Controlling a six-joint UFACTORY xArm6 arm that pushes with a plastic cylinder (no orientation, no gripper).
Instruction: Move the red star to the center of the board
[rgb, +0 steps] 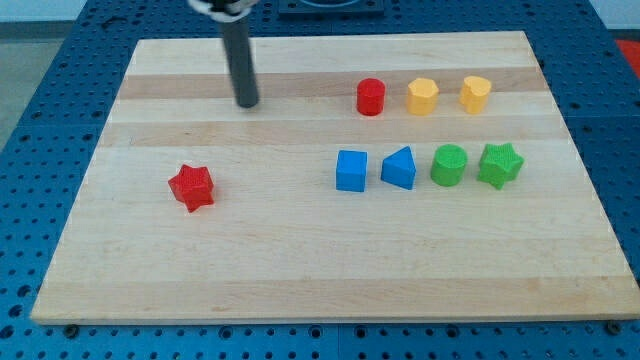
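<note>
board (330, 260): light wooden, on blue perforated table (30, 120), seen at a slant
rod (240, 60): dark, straight, comes down from the view's top, left of middle
my tip (247, 104): on the board's upper-left part, touching no block
fingers: none on this rig, only a rod end, so nothing apart, together or clamped
red star (191, 187): below my tip and a little toward the view's left, well apart from it; sits on the board's left half, left of centre, alone, no block near
red cylinder (371, 97): toward the view's right of my tip, about level with it, well apart; leftmost in upper row
yellow block (423, 96): just right of the red cylinder, not touching; shape looks many-sided, cannot tell exactly
second yellow block (475, 94): right end of upper row, farthest from my tip in that row; shape unclear, rounded with a notch maybe
blue cube (351, 170): below-right of my tip, well apart; left end of lower row, nearest the board's centre of all the blocks
blue block (399, 168): just right of the blue cube, small gap; wedge or triangle-like
green cylinder (449, 165): right of the blue wedge, close, not touching
green star (499, 165): right end of lower row, just beside the green cylinder, farthest from my tip
rows: both on the board's right half, upper three above lower four
</note>
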